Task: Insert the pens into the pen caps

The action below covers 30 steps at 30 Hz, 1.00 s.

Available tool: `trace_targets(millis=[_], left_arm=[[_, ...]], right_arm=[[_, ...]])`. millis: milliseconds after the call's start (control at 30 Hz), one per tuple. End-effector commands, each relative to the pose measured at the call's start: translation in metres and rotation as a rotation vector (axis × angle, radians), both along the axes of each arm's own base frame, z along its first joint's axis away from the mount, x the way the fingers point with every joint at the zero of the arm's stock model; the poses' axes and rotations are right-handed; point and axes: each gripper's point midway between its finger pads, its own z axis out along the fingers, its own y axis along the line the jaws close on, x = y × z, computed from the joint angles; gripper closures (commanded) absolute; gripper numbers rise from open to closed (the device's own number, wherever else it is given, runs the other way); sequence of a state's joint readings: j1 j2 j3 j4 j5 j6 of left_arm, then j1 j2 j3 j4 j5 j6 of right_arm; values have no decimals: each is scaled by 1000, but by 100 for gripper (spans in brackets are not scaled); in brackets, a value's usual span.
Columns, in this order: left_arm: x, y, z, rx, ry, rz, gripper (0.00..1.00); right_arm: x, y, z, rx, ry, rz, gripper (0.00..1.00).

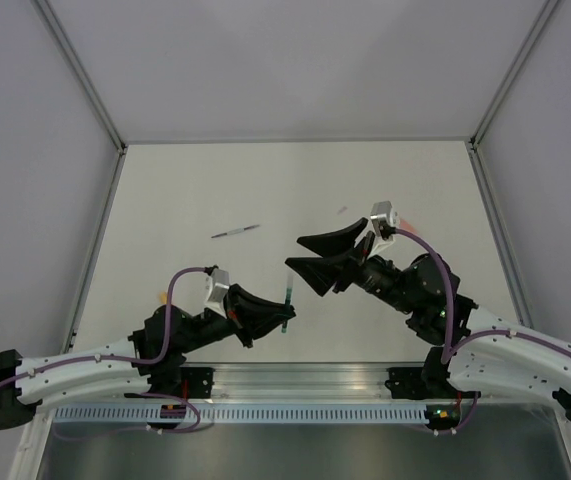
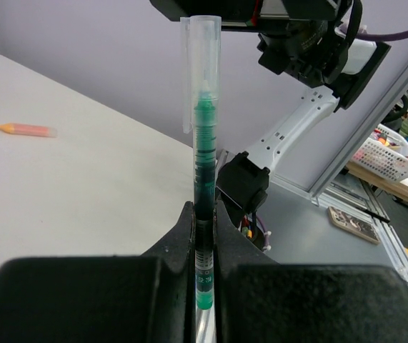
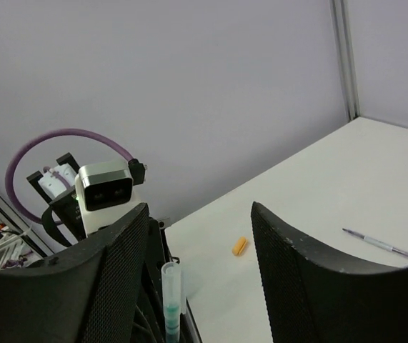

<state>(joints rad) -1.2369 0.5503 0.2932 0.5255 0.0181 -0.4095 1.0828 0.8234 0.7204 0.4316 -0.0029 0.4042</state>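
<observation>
Pincer on the left arm clamps the green pen upright at near centre. Its clear cap covers the tip, seemingly not fully seated. The right pincer gapes wide just beyond, empty. Next move, I judge: press the cap home. The silver pen lies just left of centre on the surface.

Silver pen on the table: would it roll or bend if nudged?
Probably rolls: the silver pen looks slim and round, lying flat on the table. Likely stiff, as it lies dead straight. Probably light, being so thin.
</observation>
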Motion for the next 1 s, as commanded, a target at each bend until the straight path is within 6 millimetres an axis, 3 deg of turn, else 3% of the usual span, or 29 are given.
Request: trace_targets(millis=[0, 267, 400, 767, 967], left_arm=[[0, 3, 28, -57, -52, 8, 98], [0, 5, 28, -58, -53, 12, 98], [1, 3, 28, -54, -51, 13, 98], [1, 0, 25, -43, -48, 12, 98], [2, 1, 26, -44, -49, 13, 98]], right_arm=[[7, 12, -11, -100, 14, -11, 35], [2, 19, -23, -109, 31, 34, 42], [-6, 13, -23, -81, 24, 59, 54], [-12, 19, -31, -88, 29, 104, 55], [-15, 21, -34, -91, 35, 126, 64]])
